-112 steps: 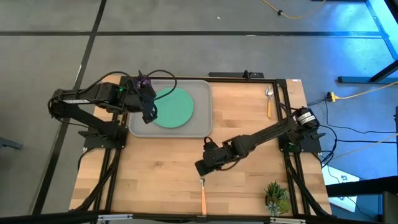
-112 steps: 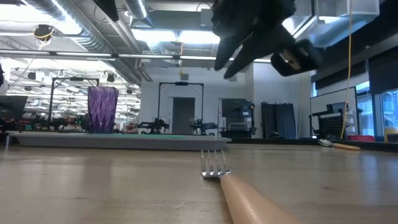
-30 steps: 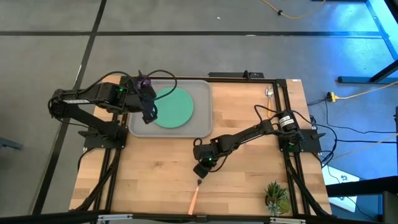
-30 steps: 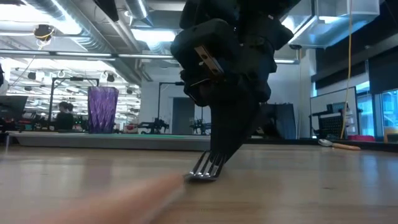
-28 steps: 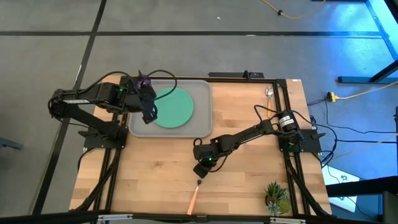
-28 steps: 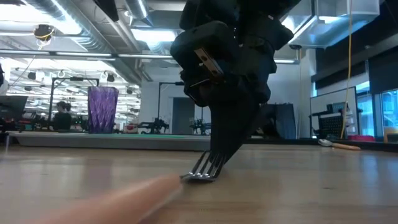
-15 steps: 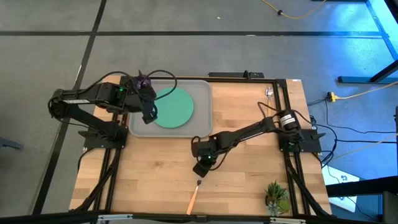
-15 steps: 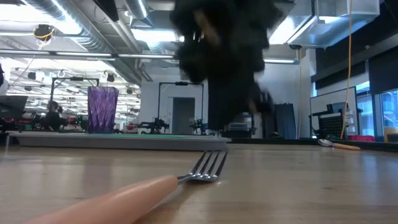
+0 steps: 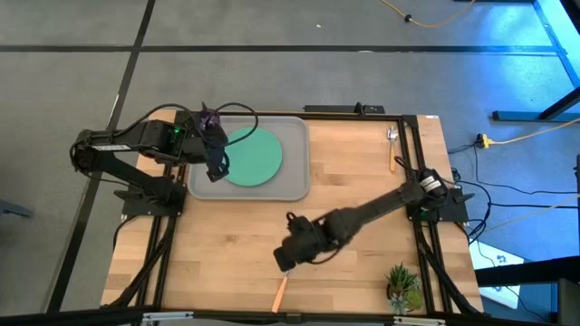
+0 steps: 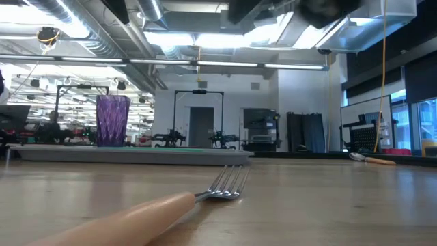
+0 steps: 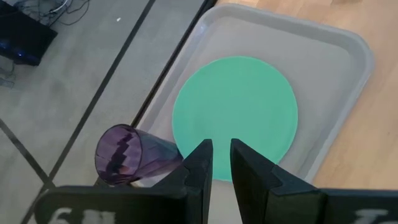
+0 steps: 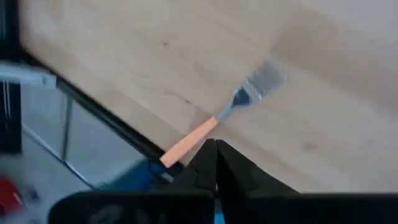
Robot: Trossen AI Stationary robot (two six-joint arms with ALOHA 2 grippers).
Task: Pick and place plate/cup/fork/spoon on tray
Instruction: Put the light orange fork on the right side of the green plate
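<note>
- My right fingers [image 9: 284, 258] hang above the wooden worktop [image 9: 236, 244] near its front edge, pressed together with nothing between them.
- The fork [image 10: 171, 205] lies flat on the worktop just beside and below those fingers, not touched by them. Its silver tines point toward the middle of the worktop and its orange handle runs out toward the front edge.
- In the right wrist view the fork [image 12: 217, 118] sits ahead of my closed fingertips, apart from them, with the handle end close to the worktop's edge.
- My left fingers [image 11: 221, 165] hover over the near-left part of the tray [image 9: 294, 158]. A narrow gap shows between them and they hold nothing.
- The tray sits at the back left of the worktop. The green plate [image 9: 252, 157] lies flat inside it.
- The purple cup [image 11: 127, 155] stands upright in the tray's left corner, just beside the plate and next to my left fingers.
- The spoon [image 9: 391, 148] lies at the back right of the worktop, well apart from the tray, bowl pointing to the back edge.
- A small potted plant [image 9: 401, 285] stands at the front right corner of the worktop.
</note>
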